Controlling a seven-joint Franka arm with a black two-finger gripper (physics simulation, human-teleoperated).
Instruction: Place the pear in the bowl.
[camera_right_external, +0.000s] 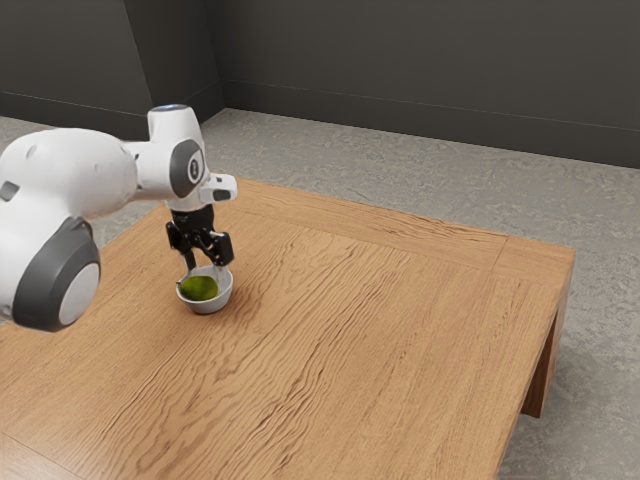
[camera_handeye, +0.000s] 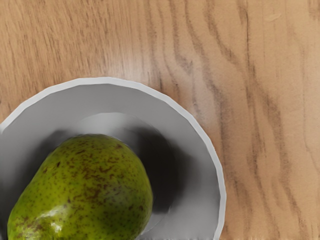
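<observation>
The gripper (camera_right_external: 205, 268) is low over the bowl, its two fingers spread apart at the bowl's rim. Inside the white bowl (camera_right_external: 209, 305) lies the green pear (camera_right_external: 198, 289), below the hand and between the fingers' line, with no grip on it visible. From the wrist view, the pear (camera_handeye: 87, 187), green with brown speckles, rests within the grey-white bowl (camera_handeye: 197, 150), and part of both runs out of that picture. The fingertips' exact height against the pear is hard to tell.
The wooden table (camera_right_external: 400, 330) extends toward the exterior view's right and front. Its far edge runs behind the arm, with grey floor (camera_right_external: 400, 180) and a dark wall beyond.
</observation>
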